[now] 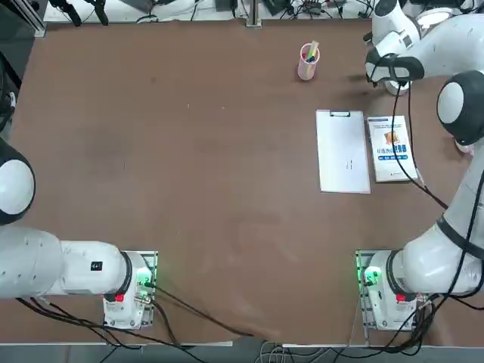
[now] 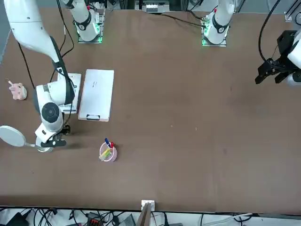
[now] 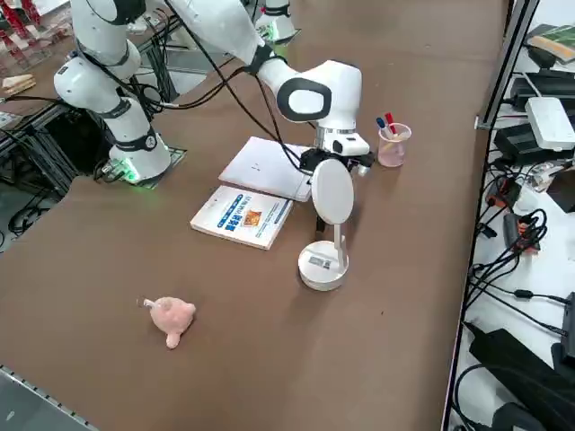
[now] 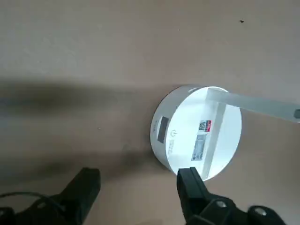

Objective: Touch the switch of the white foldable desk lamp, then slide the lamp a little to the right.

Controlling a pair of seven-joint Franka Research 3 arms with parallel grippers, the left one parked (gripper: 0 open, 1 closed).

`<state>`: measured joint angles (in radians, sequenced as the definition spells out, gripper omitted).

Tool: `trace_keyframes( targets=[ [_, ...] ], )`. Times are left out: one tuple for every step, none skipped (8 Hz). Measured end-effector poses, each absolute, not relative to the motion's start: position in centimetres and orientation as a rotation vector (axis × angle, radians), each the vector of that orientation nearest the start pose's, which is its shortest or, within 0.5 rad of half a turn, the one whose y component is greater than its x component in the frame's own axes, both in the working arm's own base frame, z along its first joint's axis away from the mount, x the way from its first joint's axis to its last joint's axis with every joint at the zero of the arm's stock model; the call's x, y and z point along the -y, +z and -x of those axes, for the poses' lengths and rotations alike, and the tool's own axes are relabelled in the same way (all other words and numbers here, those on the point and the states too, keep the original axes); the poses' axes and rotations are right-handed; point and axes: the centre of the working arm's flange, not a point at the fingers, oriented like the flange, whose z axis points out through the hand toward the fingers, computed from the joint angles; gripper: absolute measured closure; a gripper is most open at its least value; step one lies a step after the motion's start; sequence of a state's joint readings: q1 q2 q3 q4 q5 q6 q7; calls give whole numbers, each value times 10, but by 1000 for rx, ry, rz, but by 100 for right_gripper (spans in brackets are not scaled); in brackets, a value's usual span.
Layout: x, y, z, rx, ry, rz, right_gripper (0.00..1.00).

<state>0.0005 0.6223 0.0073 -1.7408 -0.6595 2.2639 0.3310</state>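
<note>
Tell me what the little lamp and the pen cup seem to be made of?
The lamp looks like smooth, matte white plastic: its base has an even, seamless surface with only soft shading, though painted metal is possible. The pen cup seems to be thin pink plastic, somewhat translucent, since its wall looks pale and lets light through; tinted glass can't be ruled out.

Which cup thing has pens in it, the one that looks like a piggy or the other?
The other, pink cup beside the clipboard.
</note>
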Motion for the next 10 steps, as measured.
trace_keyframes(
  targets=[
    [14, 210, -661, 234, 34, 3621, 0],
    [16, 207, -660, 239, 43, 3625, 0],
    [19, 202, -660, 248, 55, 3631, 0],
    [23, 199, -660, 251, 62, 3637, 0],
    [26, 196, -662, 261, 60, 3645, 0],
    [27, 194, -664, 285, 58, 3656, 0],
    [28, 192, -665, 303, 57, 3663, 0],
    [28, 192, -667, 306, 48, 3666, 0],
    [28, 194, -672, 303, 31, 3667, 0],
    [28, 195, -675, 301, 21, 3668, 0]
  ],
)
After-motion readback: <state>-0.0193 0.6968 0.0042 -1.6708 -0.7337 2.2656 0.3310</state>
